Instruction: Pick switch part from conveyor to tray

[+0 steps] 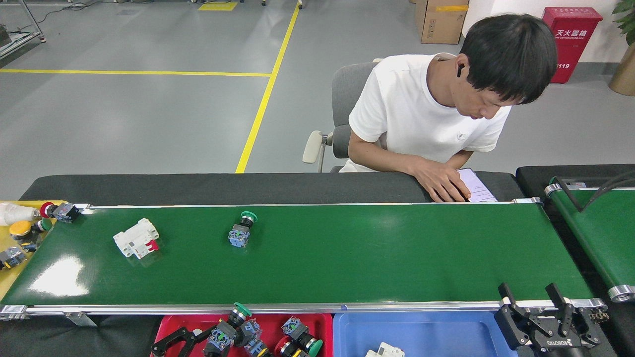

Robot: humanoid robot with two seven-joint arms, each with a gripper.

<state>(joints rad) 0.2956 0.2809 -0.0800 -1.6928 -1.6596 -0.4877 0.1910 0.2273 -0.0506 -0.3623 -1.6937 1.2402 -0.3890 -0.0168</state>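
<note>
A grey factory floor lies beyond the conveyor (317,253). Just below its near rail, over the red tray (171,323), a green-capped switch part (224,333) has just been let go by the left claw (198,341). The right claw (543,317) is held apart.

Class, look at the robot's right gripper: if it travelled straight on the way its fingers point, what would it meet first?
The right gripper points away from the robot, so it would probably first cross the conveyor's near rail, then bare belt. Its height above the rail is unclear.
</note>
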